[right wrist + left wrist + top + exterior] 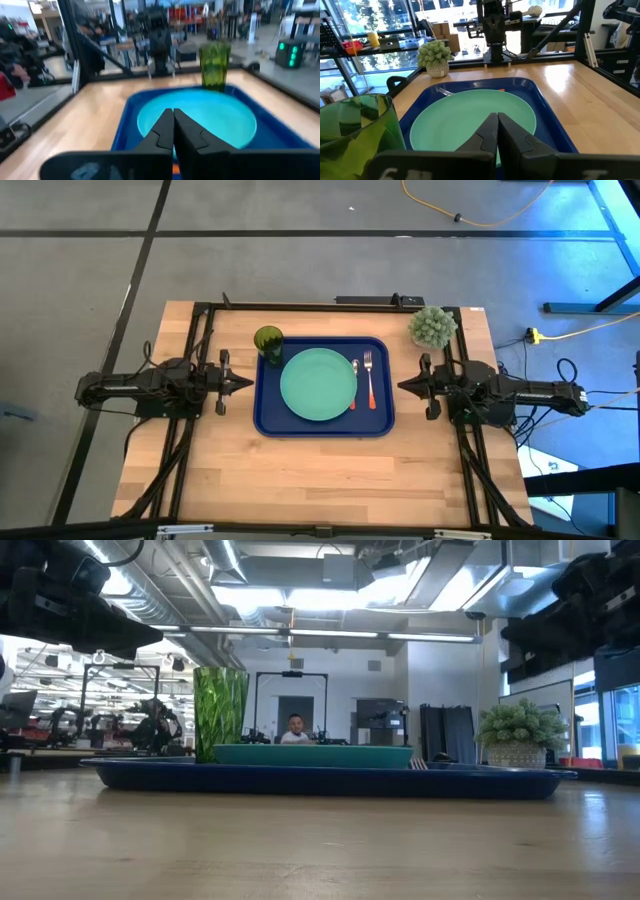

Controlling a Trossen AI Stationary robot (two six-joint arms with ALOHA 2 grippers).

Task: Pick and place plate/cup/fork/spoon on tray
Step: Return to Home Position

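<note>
Flanking tray: left tool, right tool

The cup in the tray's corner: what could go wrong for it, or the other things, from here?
The cup stands at the corner of the tray, close to the rim and not far from the shut left gripper; a sideways arm move might tip it. The fork lies nearest the shut right gripper, which could knock it likewise.

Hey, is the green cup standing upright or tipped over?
Upright. The cup shows its round rim from above, at a corner of the tray, and its sides stand vertical in the low view.
</note>
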